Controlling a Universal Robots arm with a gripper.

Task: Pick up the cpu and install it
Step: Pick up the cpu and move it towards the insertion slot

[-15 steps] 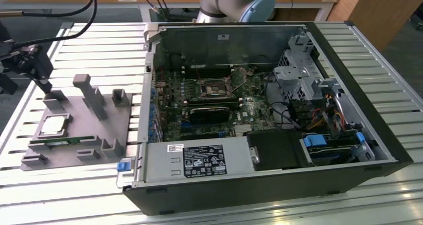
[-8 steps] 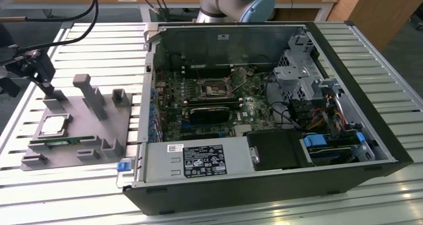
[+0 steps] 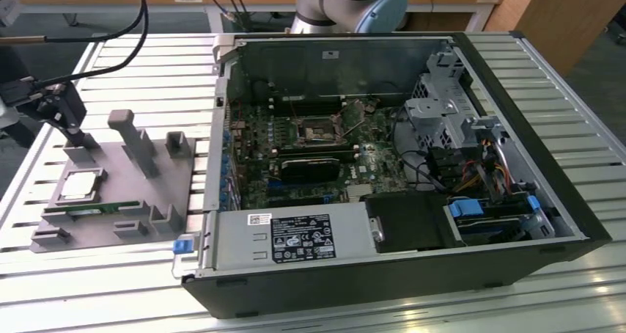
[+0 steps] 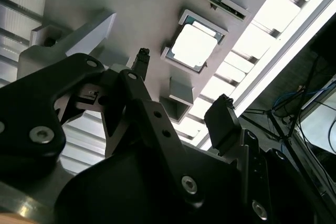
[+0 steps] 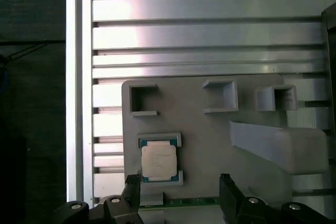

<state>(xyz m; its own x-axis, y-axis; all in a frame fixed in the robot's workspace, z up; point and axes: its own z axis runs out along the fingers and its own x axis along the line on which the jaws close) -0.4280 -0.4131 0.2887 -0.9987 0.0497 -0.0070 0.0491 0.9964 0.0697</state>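
On a slatted metal table (image 3: 98, 289) an open computer case (image 3: 323, 304) lies on its side, with the motherboard (image 3: 313, 164) facing up and its cpu socket (image 3: 318, 133) uncovered. Behind the case stands the robot arm's grey and blue base (image 3: 352, 3). A grey holder tray (image 3: 108, 201) with upright posts sits just beside the case, on the exterior view's left.

The hand (image 3: 59, 109) hovers above the tray's far corner and points downward. In both wrist views its two black fingers (image 4: 223, 114) are spread wide and hold nothing (image 5: 179, 179).

The cpu (image 3: 80, 186) lies flat in a shallow framed recess of the tray, below the hand, with its silvery top up (image 4: 194, 45). It is nearly square, and its edges run parallel to the tray's edges (image 5: 158, 161). A green memory stick (image 3: 93, 212) lies near it.
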